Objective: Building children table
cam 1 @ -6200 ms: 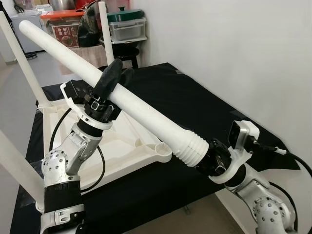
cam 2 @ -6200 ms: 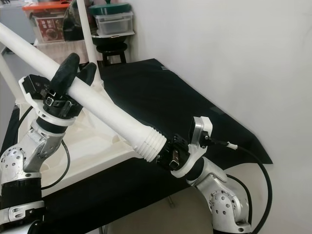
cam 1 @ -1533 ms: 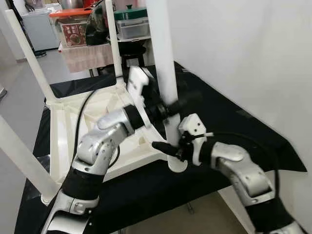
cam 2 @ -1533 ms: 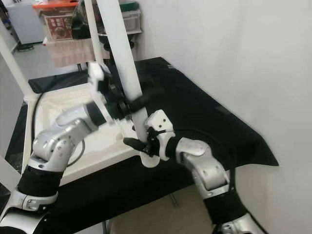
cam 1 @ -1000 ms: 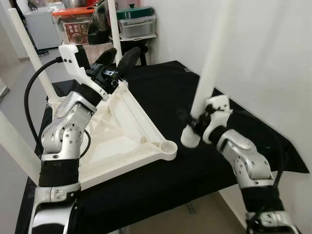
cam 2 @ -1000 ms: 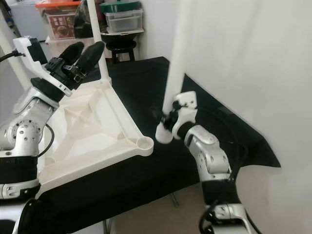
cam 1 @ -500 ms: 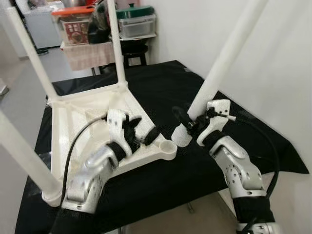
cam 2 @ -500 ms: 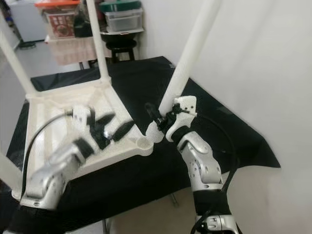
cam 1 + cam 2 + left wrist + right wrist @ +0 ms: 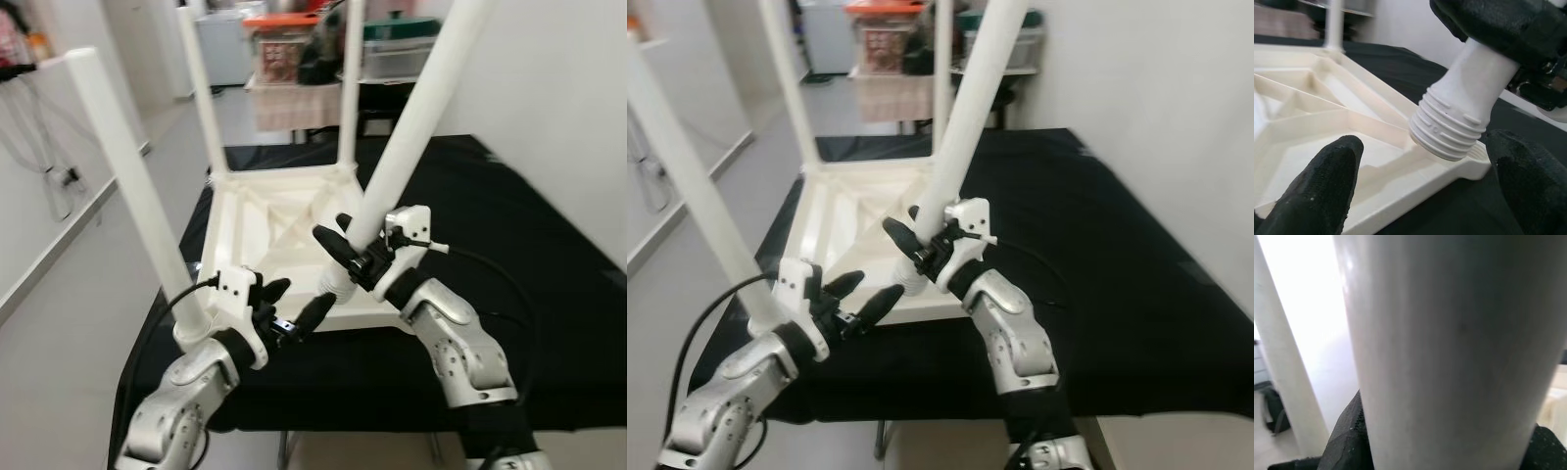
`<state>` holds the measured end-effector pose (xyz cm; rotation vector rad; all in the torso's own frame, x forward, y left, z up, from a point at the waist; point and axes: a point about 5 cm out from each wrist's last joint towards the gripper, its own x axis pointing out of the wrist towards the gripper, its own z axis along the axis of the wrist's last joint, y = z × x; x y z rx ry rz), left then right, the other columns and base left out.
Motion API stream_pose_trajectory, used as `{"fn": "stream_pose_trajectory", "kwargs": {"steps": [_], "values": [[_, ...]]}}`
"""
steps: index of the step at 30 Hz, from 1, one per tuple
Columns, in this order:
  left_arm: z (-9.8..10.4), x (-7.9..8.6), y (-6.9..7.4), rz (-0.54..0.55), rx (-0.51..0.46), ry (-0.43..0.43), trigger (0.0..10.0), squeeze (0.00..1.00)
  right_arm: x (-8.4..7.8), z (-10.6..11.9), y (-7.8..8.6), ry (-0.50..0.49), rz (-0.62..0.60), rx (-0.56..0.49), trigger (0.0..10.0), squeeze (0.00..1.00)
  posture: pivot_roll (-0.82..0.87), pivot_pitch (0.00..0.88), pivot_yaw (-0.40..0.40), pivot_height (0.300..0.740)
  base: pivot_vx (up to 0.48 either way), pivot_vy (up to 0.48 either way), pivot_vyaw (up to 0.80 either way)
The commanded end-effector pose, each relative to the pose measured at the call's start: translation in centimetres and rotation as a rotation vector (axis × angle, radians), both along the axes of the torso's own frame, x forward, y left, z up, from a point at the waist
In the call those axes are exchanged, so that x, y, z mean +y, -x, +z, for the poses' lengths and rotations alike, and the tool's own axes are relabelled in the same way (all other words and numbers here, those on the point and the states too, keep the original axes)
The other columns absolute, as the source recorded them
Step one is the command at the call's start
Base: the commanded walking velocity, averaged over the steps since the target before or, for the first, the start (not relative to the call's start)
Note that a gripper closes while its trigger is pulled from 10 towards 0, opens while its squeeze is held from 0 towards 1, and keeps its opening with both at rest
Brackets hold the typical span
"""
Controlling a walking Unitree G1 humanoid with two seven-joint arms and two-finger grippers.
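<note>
A white children's table top (image 9: 265, 211) lies upside down on a black-covered table (image 9: 519, 235). Three white legs (image 9: 127, 186) (image 9: 201, 93) (image 9: 350, 88) stand up from its corners. My right gripper (image 9: 348, 257) is shut on the loose leg (image 9: 411, 127), which tilts up to the right. The leg's threaded end (image 9: 336, 284) hangs above the top, short of the near corner, seen close in the left wrist view (image 9: 1449, 125). My left gripper (image 9: 294, 308) is open just in front of that corner, its fingers (image 9: 1317, 186) spread either side of the threaded end without touching it. The held leg (image 9: 1449, 357) is also seen close in the right wrist view.
A white wall runs along the right. Storage boxes and a stool (image 9: 392, 44) stand behind the table. Open floor (image 9: 78, 264) lies to the left. The black cloth to the right of the table top is bare.
The view has swung left. The right gripper brought the leg's threaded end from beside the corner to above the top. The left gripper dropped to the front edge, still open.
</note>
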<state>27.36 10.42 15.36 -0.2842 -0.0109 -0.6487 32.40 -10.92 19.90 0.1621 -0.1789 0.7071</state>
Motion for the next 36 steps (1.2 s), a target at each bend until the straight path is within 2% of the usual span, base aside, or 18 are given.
{"fn": "stream_pose_trajectory", "kwargs": {"steps": [1,13,19,20,21,26,30,36], "values": [[-0.1,-0.3,0.3,-0.012,0.009,-0.017,10.0,0.00,-0.2,0.0,0.2,0.008,-0.006,-0.015,10.0,0.00,-0.08,0.000,0.011,0.740,0.000,0.000,0.80],[-0.7,-0.8,1.7,-0.130,0.043,-0.079,10.0,0.00,0.2,-0.5,0.7,0.058,0.060,-0.011,10.0,0.00,-0.07,0.000,-0.003,0.740,0.000,0.000,0.80],[-0.9,-0.6,2.7,-0.207,0.050,-0.124,10.0,0.00,-0.2,-0.6,0.9,0.070,0.075,-0.007,10.0,0.00,-0.06,0.000,-0.007,0.740,0.000,0.000,0.00],[-0.8,-0.6,3.0,-0.228,0.037,-0.127,2.9,0.00,-0.5,-0.6,0.9,0.073,0.073,-0.008,10.0,0.00,-0.06,0.000,-0.008,0.740,0.000,0.000,0.00],[-0.8,-0.6,3.3,-0.242,0.033,-0.127,0.0,0.00,-0.8,-0.5,0.9,0.077,0.071,-0.008,10.0,0.00,-0.06,0.000,-0.008,0.740,0.000,0.000,0.00],[-0.6,-0.6,3.5,-0.247,0.029,-0.122,0.0,0.00,-1.3,-0.4,0.8,0.085,0.071,0.002,10.0,0.00,-0.06,0.000,-0.007,0.740,0.000,0.000,0.00],[-0.4,-0.4,3.6,-0.226,0.020,-0.116,0.0,0.00,-1.4,-0.4,1.3,0.094,0.118,0.003,10.0,0.00,-0.06,0.000,-0.004,0.740,0.000,0.000,-0.80],[-0.3,-0.2,3.5,-0.204,0.011,-0.123,0.0,0.00,-1.8,-0.5,1.4,0.110,0.122,0.002,10.0,0.00,-0.06,0.000,-0.004,0.740,0.000,0.000,-0.80]]}}
